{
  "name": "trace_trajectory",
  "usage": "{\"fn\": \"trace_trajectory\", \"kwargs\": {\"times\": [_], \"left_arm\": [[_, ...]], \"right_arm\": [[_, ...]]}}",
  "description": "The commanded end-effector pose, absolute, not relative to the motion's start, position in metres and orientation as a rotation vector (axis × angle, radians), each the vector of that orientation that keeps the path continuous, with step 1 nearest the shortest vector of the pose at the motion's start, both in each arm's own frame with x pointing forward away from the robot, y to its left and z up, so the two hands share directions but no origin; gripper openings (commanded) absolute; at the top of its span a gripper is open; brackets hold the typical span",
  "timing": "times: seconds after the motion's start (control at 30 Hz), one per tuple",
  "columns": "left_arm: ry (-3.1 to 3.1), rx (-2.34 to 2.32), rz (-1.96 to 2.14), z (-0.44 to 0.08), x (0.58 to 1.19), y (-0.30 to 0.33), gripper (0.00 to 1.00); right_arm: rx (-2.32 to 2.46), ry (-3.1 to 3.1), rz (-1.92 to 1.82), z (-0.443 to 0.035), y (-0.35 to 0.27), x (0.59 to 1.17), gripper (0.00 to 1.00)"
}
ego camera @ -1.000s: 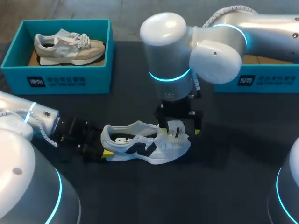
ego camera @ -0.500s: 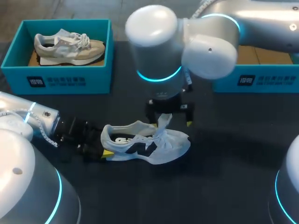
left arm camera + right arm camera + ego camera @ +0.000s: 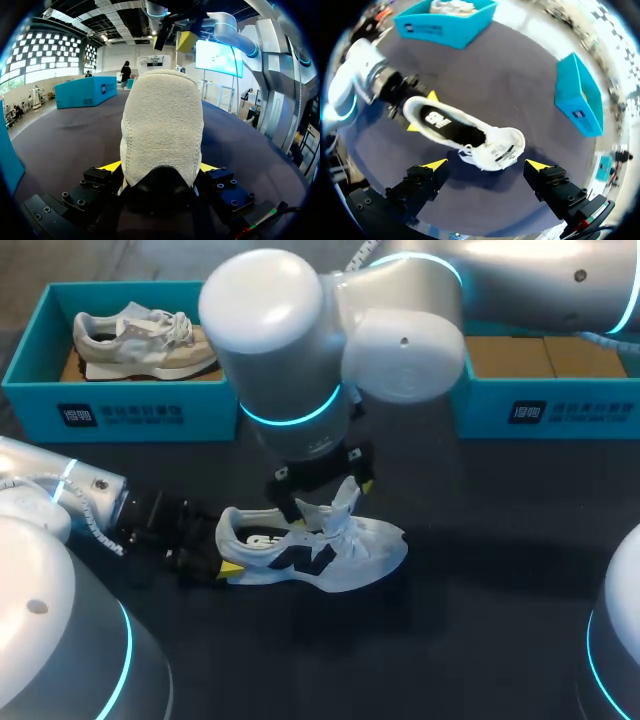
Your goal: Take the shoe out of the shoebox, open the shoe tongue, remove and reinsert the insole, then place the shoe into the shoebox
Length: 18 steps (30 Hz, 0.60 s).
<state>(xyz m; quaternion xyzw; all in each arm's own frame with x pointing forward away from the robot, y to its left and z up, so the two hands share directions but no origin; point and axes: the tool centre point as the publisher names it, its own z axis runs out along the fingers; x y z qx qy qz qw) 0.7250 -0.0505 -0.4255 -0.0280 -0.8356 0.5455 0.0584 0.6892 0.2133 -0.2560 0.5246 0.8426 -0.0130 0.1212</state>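
Left gripper, head view: clamped on the heel of the white shoe, one yellow-tipped finger on each flank. The left arm lies low and nearly level along the dark table. The shoe stands on its sole near the table's middle, toe pointing away from this gripper. Its upper is pale mesh with a dark side marking. The tongue stands up from the laces. The right gripper hangs just above the tongue, under a bulky, rounded white wrist housing with a cyan ring. A teal shoebox at the rear left holds a beige shoe; a second teal box sits at the rear right.

Left wrist view: the heel's nubby, suede-like panel fills the gap between the fingers, and both yellow tips press its sides.

Right wrist view: the right gripper's fingers are spread wide (nothing touches them). The shoe lies below and ahead of them. Its opening is a dark oval, and the tongue is lifted clear, label side showing.
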Motion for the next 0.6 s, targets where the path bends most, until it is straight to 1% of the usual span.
{"fn": "trace_trajectory", "kwargs": {"times": [0.03,0.13,0.6], "left_arm": [[-2.534,-0.083,1.651,-0.4321,0.7265,-0.0525,0.00],[-2.534,-0.083,1.651,-0.4321,0.7265,-0.0525,0.00],[-2.534,-0.083,1.651,-0.4321,0.7265,-0.0525,0.00]], "right_arm": [[1.292,2.692,0.034,-0.2436,0.2139,0.6826,1.00],[1.197,2.788,0.048,-0.2418,0.2165,0.6794,1.00],[1.192,2.788,0.022,-0.2420,0.2192,0.6779,1.00]]}}
